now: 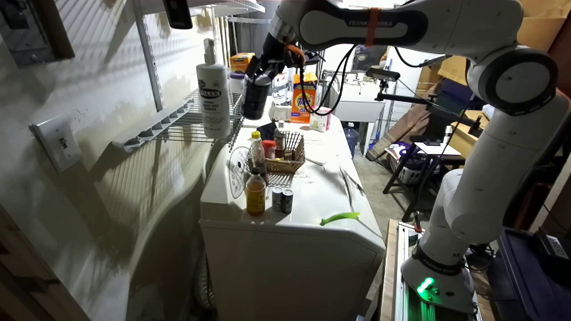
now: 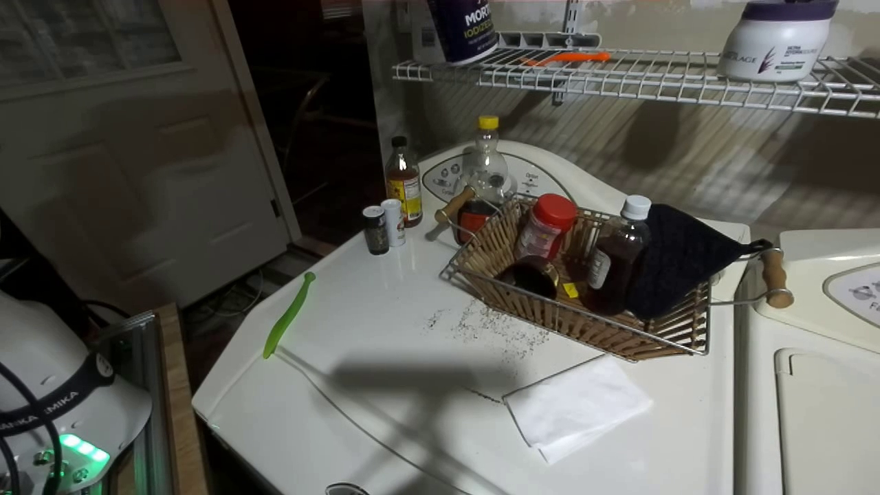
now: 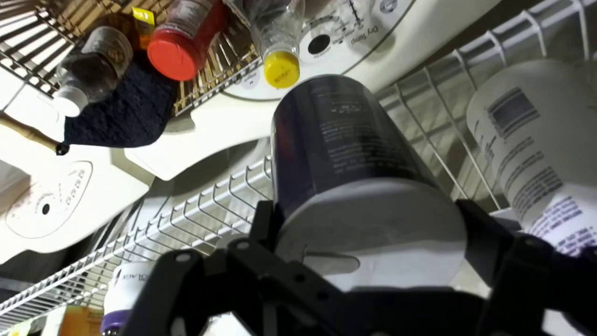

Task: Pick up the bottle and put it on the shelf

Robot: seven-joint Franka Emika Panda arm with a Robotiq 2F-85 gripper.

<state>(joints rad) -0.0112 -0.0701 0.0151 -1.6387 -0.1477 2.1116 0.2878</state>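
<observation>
Wrist view: gripper point(image 3: 371, 226) clasping tilted canister point(image 3: 343, 135); shelf point(image 3: 205, 217) near gripper. Step, seemingly: placing. Likely next: straighten canister, lower onto shelf.

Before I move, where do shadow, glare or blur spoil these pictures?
Both exterior views: thin striped shadows cross the wall below the wire rack. In an exterior view, the dark canister is too dim to read; in an exterior view, a broad shadow lies on the white appliance top. Wrist view: glare brightens part of the white bottle, and the canister's small print is blurred.
</observation>
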